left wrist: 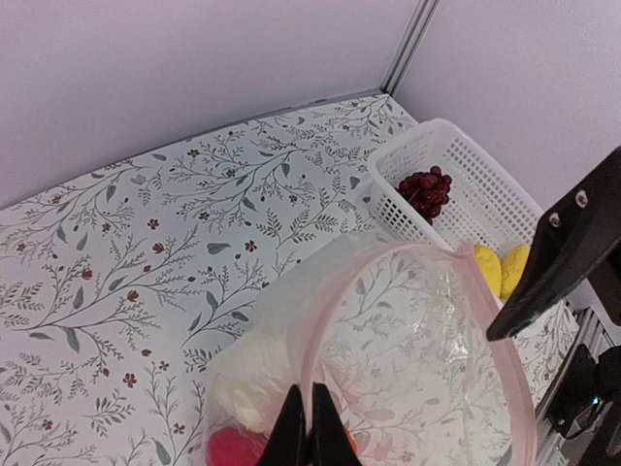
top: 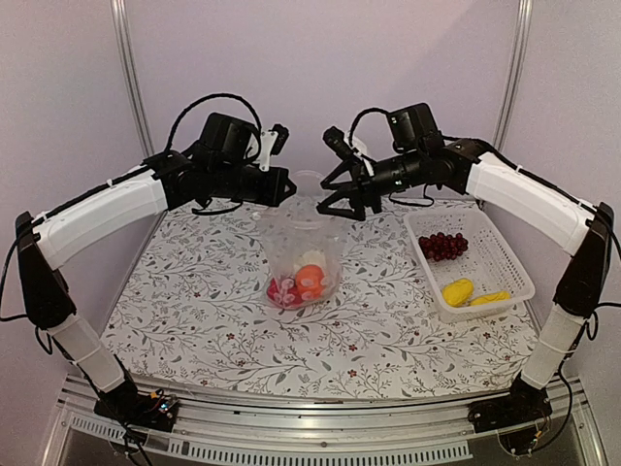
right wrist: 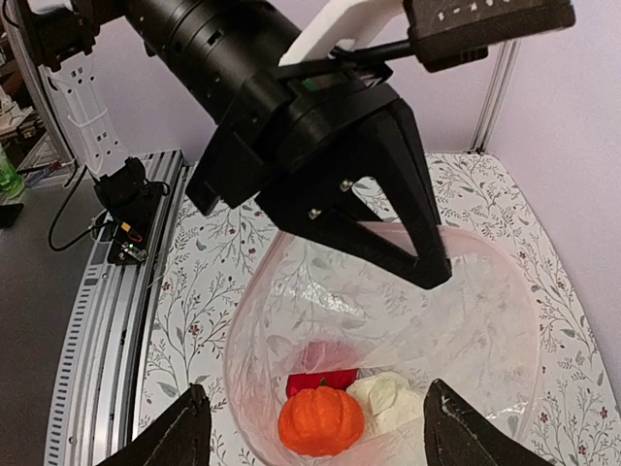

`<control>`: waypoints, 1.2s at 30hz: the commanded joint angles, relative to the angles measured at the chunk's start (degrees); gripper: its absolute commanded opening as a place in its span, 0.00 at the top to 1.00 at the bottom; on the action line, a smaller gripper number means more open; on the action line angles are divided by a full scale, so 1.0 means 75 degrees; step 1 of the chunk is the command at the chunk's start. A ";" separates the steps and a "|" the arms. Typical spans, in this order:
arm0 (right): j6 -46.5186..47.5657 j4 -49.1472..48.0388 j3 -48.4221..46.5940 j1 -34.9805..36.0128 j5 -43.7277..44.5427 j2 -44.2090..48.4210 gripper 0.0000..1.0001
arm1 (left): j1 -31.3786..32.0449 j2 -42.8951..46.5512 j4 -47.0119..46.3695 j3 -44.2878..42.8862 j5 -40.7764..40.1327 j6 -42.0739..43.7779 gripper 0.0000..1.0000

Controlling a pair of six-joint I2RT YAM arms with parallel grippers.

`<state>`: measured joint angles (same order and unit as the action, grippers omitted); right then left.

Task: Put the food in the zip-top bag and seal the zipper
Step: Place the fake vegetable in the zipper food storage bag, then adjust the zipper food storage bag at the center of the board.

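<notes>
The zip-top bag (top: 306, 238) hangs open at the table's middle, held up by its rim. My left gripper (top: 287, 186) is shut on the bag's pink zipper rim (left wrist: 320, 330); its fingertips (left wrist: 291, 432) pinch that rim. Inside lie the orange round piece (right wrist: 320, 422), the red pepper (right wrist: 318, 379) and the white cauliflower (right wrist: 388, 398). My right gripper (top: 342, 208) is open and empty just above the bag's mouth, its fingers (right wrist: 184, 432) spread wide over the opening. The grape bunch (top: 443, 245), the lemon-like piece (top: 458, 289) and the banana (top: 491, 297) lie in the basket.
The white mesh basket (top: 505, 254) stands at the right of the floral tablecloth, close to the right arm; it also shows in the left wrist view (left wrist: 485, 189). Walls and a corner post (left wrist: 408, 44) close the back.
</notes>
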<state>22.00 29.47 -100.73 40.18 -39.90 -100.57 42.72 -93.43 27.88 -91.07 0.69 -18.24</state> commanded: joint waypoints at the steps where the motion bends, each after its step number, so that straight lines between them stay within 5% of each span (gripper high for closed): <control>1: 0.1679 0.1613 -0.0065 0.0215 -0.0043 0.0225 0.27 | -0.0116 0.0236 -0.0195 0.0046 0.0181 0.0259 0.98; 10: 0.1909 0.1988 -0.0667 0.0737 0.1179 -0.0242 0.33 | -0.0117 0.0195 0.0130 -0.0131 0.0735 0.0554 0.92; 19: 0.2668 0.2595 -0.0890 0.1448 0.2199 -0.0615 0.76 | -0.0111 0.0313 0.1587 -0.0566 0.0320 0.0937 0.62; 22: 0.2620 0.2592 -0.1014 0.1467 0.2294 -0.0701 0.88 | -0.0110 0.0337 0.2119 -0.0653 0.0136 0.1028 0.60; 26: 0.2507 0.2514 -0.1189 0.1474 0.2197 -0.0662 1.00 | -0.0118 0.0458 0.2225 -0.0497 0.0018 0.1052 0.62; 32: 0.2478 0.2551 -0.1579 0.1489 0.2045 -0.0463 1.00 | -0.0127 0.0423 0.2248 -0.0728 0.0025 0.1154 0.90; 36: 0.2527 0.2564 -0.1724 0.1481 0.1958 -0.0323 1.00 | -0.0102 0.0352 0.2259 -0.1594 0.0150 0.0922 0.98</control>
<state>40.99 48.49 -111.26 51.33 -24.12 -105.27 42.57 -91.37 44.05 -96.77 1.69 -10.41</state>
